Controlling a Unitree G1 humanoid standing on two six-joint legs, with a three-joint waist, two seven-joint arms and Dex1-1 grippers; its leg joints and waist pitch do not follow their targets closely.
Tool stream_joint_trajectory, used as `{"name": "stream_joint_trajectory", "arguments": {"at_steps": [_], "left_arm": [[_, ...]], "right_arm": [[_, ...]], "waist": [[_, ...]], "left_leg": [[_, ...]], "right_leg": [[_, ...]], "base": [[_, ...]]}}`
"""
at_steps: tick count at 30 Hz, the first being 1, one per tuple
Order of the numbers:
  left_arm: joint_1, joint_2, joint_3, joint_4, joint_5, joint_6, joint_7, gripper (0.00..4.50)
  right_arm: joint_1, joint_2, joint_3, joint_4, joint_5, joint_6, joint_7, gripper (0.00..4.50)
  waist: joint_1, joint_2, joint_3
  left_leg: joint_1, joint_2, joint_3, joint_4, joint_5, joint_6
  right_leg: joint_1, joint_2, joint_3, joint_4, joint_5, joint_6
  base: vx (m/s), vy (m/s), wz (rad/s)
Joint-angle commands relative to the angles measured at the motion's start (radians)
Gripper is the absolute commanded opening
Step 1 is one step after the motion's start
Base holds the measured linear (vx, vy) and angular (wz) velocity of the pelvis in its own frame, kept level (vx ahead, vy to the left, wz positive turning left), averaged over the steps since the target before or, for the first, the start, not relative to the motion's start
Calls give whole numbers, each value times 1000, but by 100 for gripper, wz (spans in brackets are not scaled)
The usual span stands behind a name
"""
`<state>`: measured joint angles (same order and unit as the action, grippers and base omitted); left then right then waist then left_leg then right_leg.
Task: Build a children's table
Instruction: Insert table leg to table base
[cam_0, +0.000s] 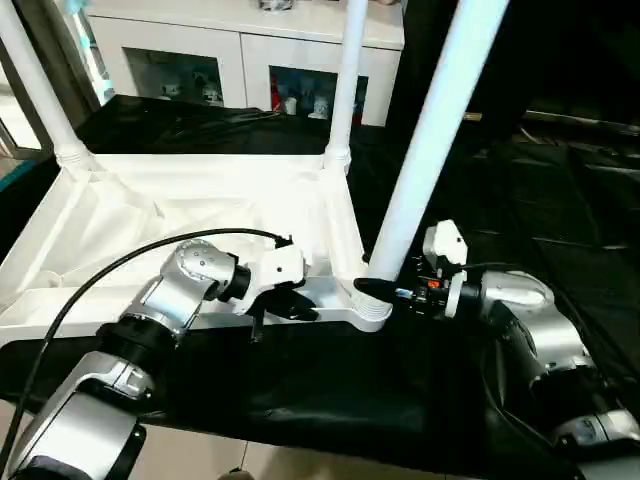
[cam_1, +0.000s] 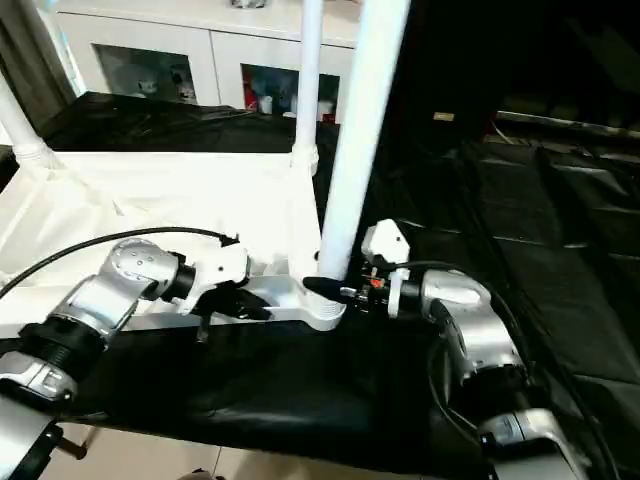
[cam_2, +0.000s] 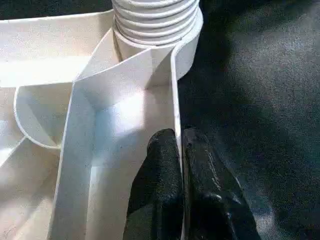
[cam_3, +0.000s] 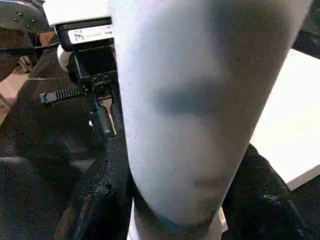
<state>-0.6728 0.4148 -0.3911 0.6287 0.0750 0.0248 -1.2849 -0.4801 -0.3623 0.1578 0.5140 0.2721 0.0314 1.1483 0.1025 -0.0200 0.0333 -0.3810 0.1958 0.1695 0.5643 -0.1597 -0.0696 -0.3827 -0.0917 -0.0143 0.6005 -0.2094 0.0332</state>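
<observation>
The white tabletop (cam_0: 150, 215) lies upside down on black cloth, ribbed underside up. Two white legs stand in its far corner sockets, one at the left (cam_0: 40, 90) and one at the right (cam_0: 345, 90). A third leg (cam_0: 430, 140) rises tilted from the near right corner socket (cam_0: 372, 310). My right gripper (cam_0: 385, 290) is shut on this leg just above the socket, and its fingers (cam_3: 105, 190) hug both sides of the leg (cam_3: 200, 100). My left gripper (cam_0: 285, 305) is shut on the tabletop's near rim. Its fingers (cam_2: 160, 175) pinch the thin wall (cam_2: 175, 95) close to the ribbed leg end (cam_2: 155, 20).
A white cabinet with glass doors (cam_0: 240, 60) stands behind the work surface. Black cloth (cam_0: 330, 390) covers the surface up to its near edge, with pale floor below. A black cable (cam_0: 100, 270) arcs over my left forearm.
</observation>
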Motion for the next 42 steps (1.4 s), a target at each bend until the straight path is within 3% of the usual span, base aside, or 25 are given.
{"name": "stream_joint_trajectory", "arguments": {"at_steps": [1, 10, 16, 21, 23, 27, 28, 30, 33, 35, 38, 42], "left_arm": [[9, 13, -47, -56, 11, -6, -109, 0], [15, 27, -76, -83, 16, -21, -135, 0], [15, 26, -75, -84, 14, -15, -115, 0], [-8, 0, -41, -44, 10, 18, -46, 0], [-24, -15, -18, -20, 4, 46, -1, 0], [-67, -61, 52, 30, -26, 149, 117, 0], [-68, -63, 54, 31, -26, 152, 121, 0], [-86, -80, 74, 51, -25, 184, 167, 0], [-123, -126, 92, 99, 0, 241, 285, 0], [-154, -202, 115, 133, 20, 342, 450, 0], [-168, -265, 114, 158, 38, 385, 551, 0], [-176, -312, 118, 193, 45, 377, 617, 0]], "right_arm": [[42, -30, 70, 154, -110, 49, 5, 188], [52, -49, 107, 144, -116, 24, 96, 188], [57, -44, 119, 157, -131, -10, 100, 188], [50, -27, 93, 180, -135, -36, 44, 188], [31, -7, 66, 219, -136, -36, -43, 188], [-32, 48, 6, 343, -162, -15, -341, 188], [-34, 50, 4, 346, -162, -14, -349, 188], [-53, 78, -27, 380, -143, 18, -438, 188], [-119, 157, -75, 482, -116, 73, -657, 188], [-185, 228, -99, 581, -111, 89, -863, 188], [-225, 280, -114, 630, -110, 94, -974, 188], [-247, 316, -117, 645, -114, 94, -1016, 188]], "waist": [[2, 14, -46], [5, 11, -47], [8, 11, -37], [6, 10, -33], [4, 10, -30], [-9, 2, -26], [-15, 3, -29], [-24, 0, -29], [-31, 5, -28], [-44, 5, -28], [-41, 3, -28], [-37, -3, -30]], "left_leg": [[23, 29, 1, -74, -316, 5], [23, 30, 4, -71, -283, 19], [28, 30, 0, -83, -386, -13], [33, 30, -1, -87, -419, -22], [37, 30, -1, -89, -459, -32], [34, 26, -15, -95, -517, -62], [28, 24, -20, -98, -507, -72], [19, 24, -19, -101, -486, -67], [27, 22, -16, -98, -512, -69], [29, 20, -17, -97, -525, -87], [30, 18, -14, -93, -520, -73], [25, 18, -8, -92, -487, -52]], "right_leg": [[28, -34, 11, -58, -53, -276], [29, -32, 9, -54, -6, -282], [23, -34, 14, -68, -164, -250], [18, -34, 17, -76, -215, -236], [11, -37, 19, -82, -288, -226], [4, -45, 15, -97, -486, -160], [7, -46, 13, -96, -494, -147], [11, -42, 10, -95, -452, -143], [-3, -39, 12, -97, -417, -161], [-6, -38, 11, -94, -429, -169], [-9, -38, 11, -102, -430, -153], [-6, -31, 14, -98, -329, -152]], "base": [[0, 0, 0], [0, 0, 0], [0, 0, 0], [0, 0, 0], [0, 0, 0], [-14, 0, -2], [-54, 10, -13], [-27, 5, -6], [0, 0, 0], [0, 0, 0], [0, 0, 0], [0, 0, 0]]}}
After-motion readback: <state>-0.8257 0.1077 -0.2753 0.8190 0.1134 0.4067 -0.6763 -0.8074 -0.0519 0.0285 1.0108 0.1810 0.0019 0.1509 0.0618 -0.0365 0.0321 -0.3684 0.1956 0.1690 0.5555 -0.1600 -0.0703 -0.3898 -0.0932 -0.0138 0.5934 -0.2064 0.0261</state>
